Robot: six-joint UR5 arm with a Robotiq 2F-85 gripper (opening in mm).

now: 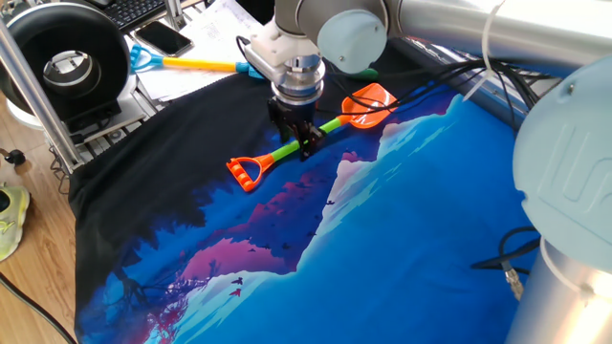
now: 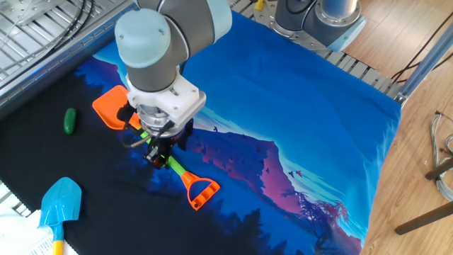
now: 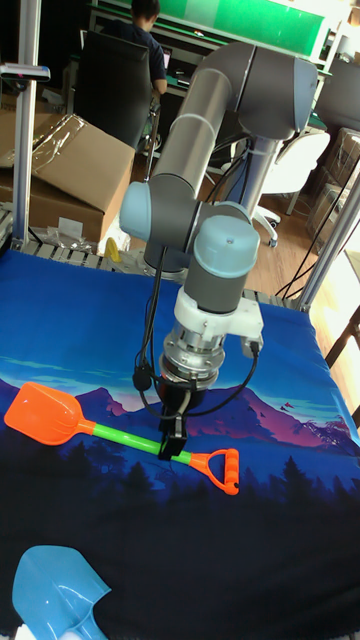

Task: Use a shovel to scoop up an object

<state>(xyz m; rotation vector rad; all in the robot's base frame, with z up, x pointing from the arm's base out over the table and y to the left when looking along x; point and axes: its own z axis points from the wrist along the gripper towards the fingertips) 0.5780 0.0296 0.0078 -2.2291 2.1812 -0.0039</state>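
The shovel lies flat on the printed cloth, with its orange blade [image 1: 368, 103], lime-green shaft [image 3: 120, 434] and orange D-handle [image 2: 201, 192]. My gripper [image 1: 305, 145] [image 2: 160, 157] [image 3: 171, 444] points straight down over the middle of the shaft. It is open, with one finger on each side of the shaft and the tips close to the cloth. The object, a small dark green oval piece [image 2: 69, 120], rests on the black part of the cloth beyond the blade. In one fixed view the arm covers most of the object.
A blue-bladed shovel [image 2: 59, 202] with a yellow shaft [image 1: 196, 64] lies at the cloth's edge. A phone [image 1: 163, 37] and a black round device [image 1: 67, 62] sit off the cloth. Cables [image 1: 469, 67] run along the far side.
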